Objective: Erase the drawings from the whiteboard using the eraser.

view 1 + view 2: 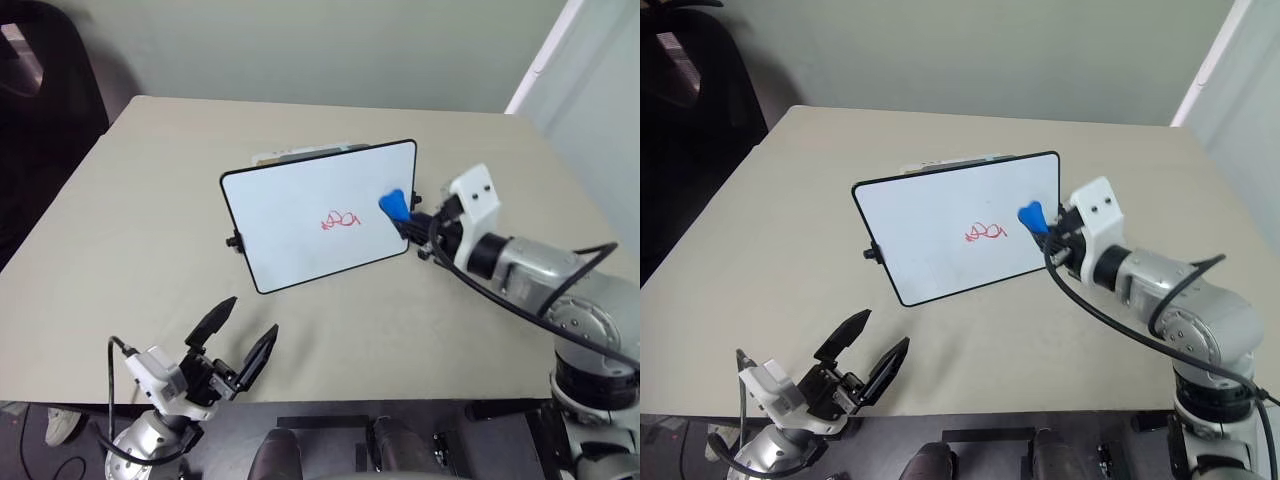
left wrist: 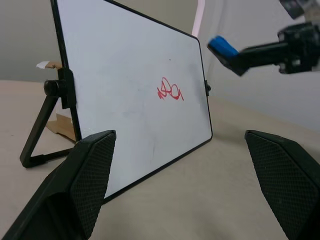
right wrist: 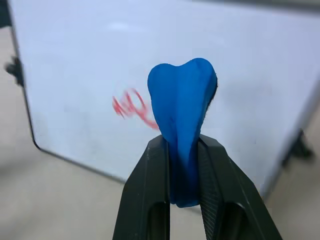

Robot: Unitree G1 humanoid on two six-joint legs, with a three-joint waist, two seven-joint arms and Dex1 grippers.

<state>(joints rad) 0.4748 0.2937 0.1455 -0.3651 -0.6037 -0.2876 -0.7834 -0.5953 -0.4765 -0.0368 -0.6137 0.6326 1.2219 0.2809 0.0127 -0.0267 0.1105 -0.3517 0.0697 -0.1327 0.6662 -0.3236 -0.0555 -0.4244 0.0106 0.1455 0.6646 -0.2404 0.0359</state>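
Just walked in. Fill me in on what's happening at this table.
A two-armed robot is set to wipe a whiteboard that stands propped on a beige table. Its right gripper has its jaws shut on a blue eraser, held in front of the board just to the right of the red scribble, which is not yet wiped. The left gripper hangs open near the table's front edge, holding nothing.
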